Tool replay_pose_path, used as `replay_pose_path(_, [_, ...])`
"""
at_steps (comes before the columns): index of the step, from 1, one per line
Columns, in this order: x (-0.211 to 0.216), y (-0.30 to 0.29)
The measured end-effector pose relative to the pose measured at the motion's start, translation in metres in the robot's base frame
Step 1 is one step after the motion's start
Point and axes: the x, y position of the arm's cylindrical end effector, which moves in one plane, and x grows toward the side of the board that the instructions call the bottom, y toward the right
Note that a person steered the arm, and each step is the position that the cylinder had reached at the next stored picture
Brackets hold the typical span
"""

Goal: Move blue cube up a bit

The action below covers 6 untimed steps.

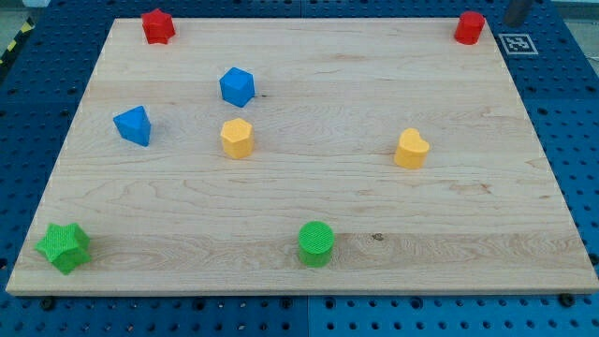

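The blue cube (237, 86) sits on the wooden board (318, 201) at the upper left of centre. A yellow hexagonal block (237, 138) lies just below it. A second blue block, wedge-shaped (133, 125), lies to the cube's lower left. A dark rod end shows at the view's top right corner, off the board. My tip (514, 21) is there, far to the right of the blue cube and touching no block.
A red star (157, 25) is at the top left and a red block (469, 27) at the top right near my tip. A yellow heart (411, 149) is right of centre. A green star (64, 247) and a green cylinder (316, 243) lie along the bottom.
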Motion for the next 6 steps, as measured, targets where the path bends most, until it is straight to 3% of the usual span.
replay_pose_path(5, [0.017,-0.002])
replay_pose_path(6, [0.047,-0.003])
